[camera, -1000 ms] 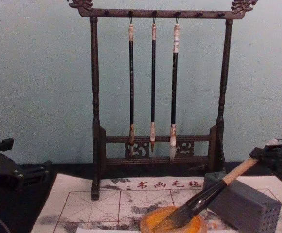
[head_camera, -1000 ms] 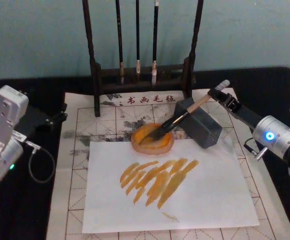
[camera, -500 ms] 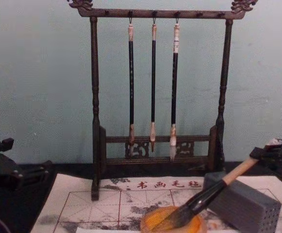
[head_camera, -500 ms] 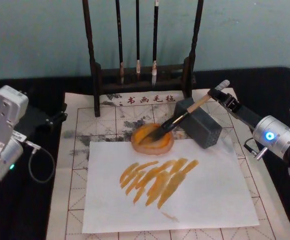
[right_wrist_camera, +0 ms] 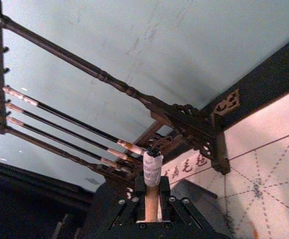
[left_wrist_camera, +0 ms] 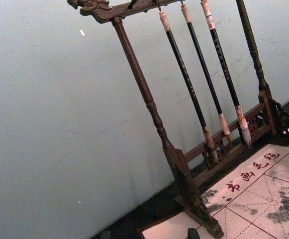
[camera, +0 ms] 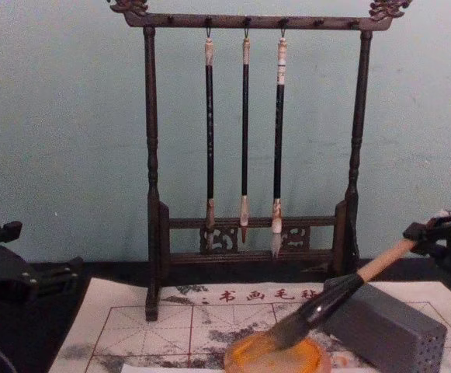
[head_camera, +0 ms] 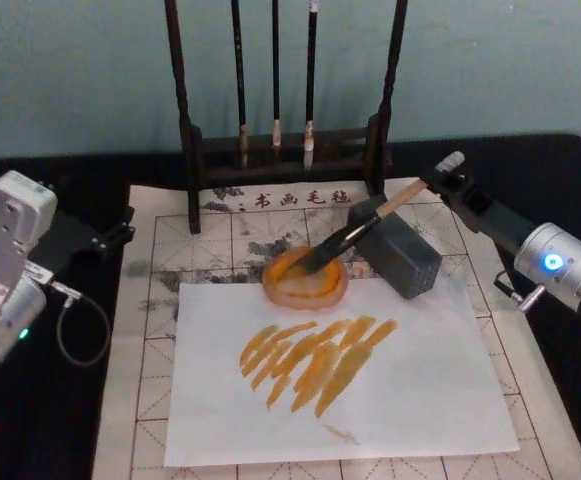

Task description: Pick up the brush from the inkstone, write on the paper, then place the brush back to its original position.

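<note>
The right end effector (head_camera: pixel 436 186) is clamped on the top of the brush (head_camera: pixel 360 228); in the right wrist view the pale handle sits gripped between its fingers (right_wrist_camera: pixel 176 211), with the whitish cap poking out beyond them. From that grip the brush slants down and away to the robot's left and a little nearer the robot, its long axis running straight at the inkstone (head_camera: pixel 282 293). The dark bristles end over the dish; I cannot say whether they touch the ink or hang just above it.

The grey block (head_camera: pixel 402 258) sits directly under the handle, between the end effector and the dish. Even with orange strokes already on the white sheet (head_camera: pixel 420 390) that lies over the paper (head_camera: pixel 150 340), this looks like the pick-up. Lowering the handle along its present line would probably rest it on the block.

Beyond the end effector and to its left stands the brush rack (head_camera: pixel 282 152), fairly near, so that side is tight. Toward the robot the surface leaves free room. The left end effector (head_camera: pixel 110 236) is parked well off to the left; it is open.
</note>
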Available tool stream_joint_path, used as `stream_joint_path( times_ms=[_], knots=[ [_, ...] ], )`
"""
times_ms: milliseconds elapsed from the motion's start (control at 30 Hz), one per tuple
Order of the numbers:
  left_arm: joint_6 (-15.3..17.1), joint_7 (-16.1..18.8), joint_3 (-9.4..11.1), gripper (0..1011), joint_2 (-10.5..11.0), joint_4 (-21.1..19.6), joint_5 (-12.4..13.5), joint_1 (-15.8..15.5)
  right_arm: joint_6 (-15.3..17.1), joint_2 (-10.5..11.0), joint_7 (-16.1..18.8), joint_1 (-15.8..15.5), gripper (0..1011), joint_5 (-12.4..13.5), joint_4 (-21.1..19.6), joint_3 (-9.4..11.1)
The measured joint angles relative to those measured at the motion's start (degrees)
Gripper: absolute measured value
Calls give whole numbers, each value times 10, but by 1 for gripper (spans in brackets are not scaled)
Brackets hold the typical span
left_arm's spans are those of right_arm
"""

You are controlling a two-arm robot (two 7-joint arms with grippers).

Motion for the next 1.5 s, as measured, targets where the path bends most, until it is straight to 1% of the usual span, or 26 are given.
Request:
stream_joint_path(
  times_ms=[233,733,1033,1200,1467,1500],
  knots=[
    [0,0,0,1001,0,0,0,0,4,6,-2,-4,191,22,-14,2],
    [0,0,0,1001,0,0,0,0,-10,31,19,-19,191,36,-58,-13],
    [0,0,0,1001,0,0,0,0,-15,52,34,-29,191,37,-86,-35],
    [0,0,0,1001,0,0,0,0,-18,60,42,-31,191,35,-94,-47],
    [0,0,0,1001,0,0,0,0,-25,68,55,-23,191,23,-91,-72],
    [0,0,0,1001,0,0,0,0,-29,68,58,-20,191,18,-88,-78]
  ],
)
